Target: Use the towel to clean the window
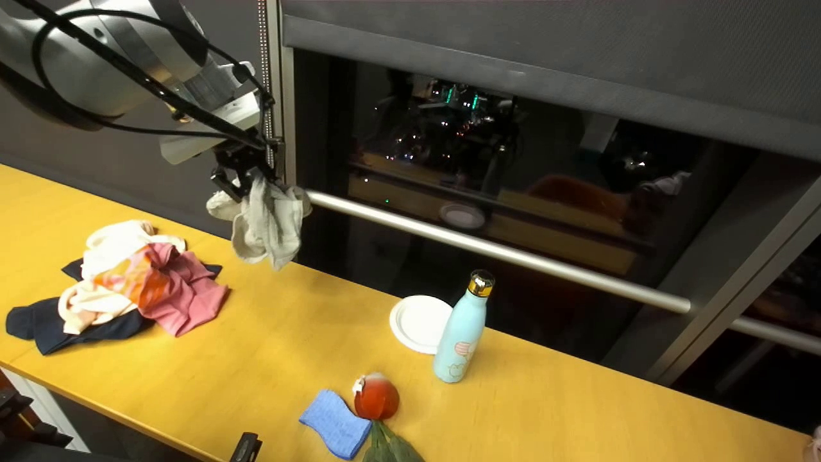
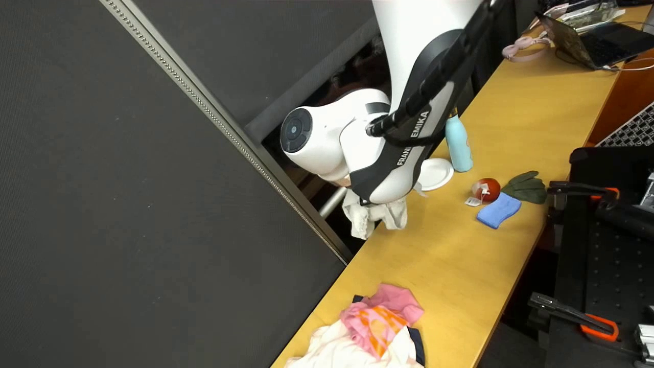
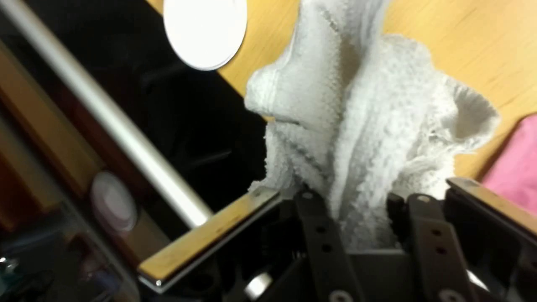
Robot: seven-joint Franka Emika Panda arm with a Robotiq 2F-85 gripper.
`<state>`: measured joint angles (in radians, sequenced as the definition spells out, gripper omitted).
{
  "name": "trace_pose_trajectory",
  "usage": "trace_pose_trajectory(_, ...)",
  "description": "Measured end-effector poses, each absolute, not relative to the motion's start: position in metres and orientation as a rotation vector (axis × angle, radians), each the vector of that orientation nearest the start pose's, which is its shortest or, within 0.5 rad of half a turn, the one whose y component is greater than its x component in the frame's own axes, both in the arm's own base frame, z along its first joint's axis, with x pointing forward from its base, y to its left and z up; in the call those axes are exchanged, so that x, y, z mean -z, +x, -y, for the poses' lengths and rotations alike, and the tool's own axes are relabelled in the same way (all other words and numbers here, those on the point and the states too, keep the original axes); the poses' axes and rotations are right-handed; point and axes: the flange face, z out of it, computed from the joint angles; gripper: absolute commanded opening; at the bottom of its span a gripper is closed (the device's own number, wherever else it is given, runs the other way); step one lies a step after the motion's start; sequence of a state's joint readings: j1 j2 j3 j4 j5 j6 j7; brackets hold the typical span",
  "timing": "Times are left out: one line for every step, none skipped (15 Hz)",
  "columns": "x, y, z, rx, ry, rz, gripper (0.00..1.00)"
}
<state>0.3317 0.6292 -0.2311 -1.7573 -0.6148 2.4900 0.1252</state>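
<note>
- I have the hand point(image 3: 365, 197) clamped narrow around the bunched towel point(image 1: 272, 224).
- The towel sits in its grasp, loose folds hanging below, near the edge of the desk point(image 1: 577, 398).
- The window point(image 1: 545, 147) lies to one side, a rail point(image 1: 500, 249) crossing it; contact, I can't tell.
- My guess: next, lowering the towel toward the table and letting it go.

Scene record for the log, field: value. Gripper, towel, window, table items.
gripper: closed on the towel
towel: pale, bunched, hanging; contact with window unclear
window: dark glass, upper part covered by a grey blind; metal rail runs across
table: wood-coloured, alongside the window
cloth pile: pink, orange, cream and navy, on the table
bottle: light blue, upright, beside a white plate
sponge: blue, beside a red round object and dark green item
</note>
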Motion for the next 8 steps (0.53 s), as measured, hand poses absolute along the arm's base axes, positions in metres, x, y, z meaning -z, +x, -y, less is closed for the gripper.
trace_pose_trajectory(-0.221,0.655,-0.086,-0.133,2.562,-0.664,0.03)
trace_pose_trajectory(-0.211,0.643,-0.083,-0.062,2.587,-0.668,0.03)
trace_pose_trajectory(-0.199,0.633,-0.078,0.014,2.61,-0.663,0.03)
trace_pose_trajectory(-0.186,0.623,-0.069,0.099,2.628,-0.651,0.03)
trace_pose_trajectory(-0.173,0.615,-0.058,0.179,2.644,-0.634,0.03)
trace_pose_trajectory(-0.161,0.608,-0.046,0.257,2.661,-0.614,0.03)
trace_pose_trajectory(-0.148,0.603,-0.035,0.323,2.678,-0.598,0.03)
trace_pose_trajectory(-0.136,0.599,-0.026,0.375,2.698,-0.585,0.03)
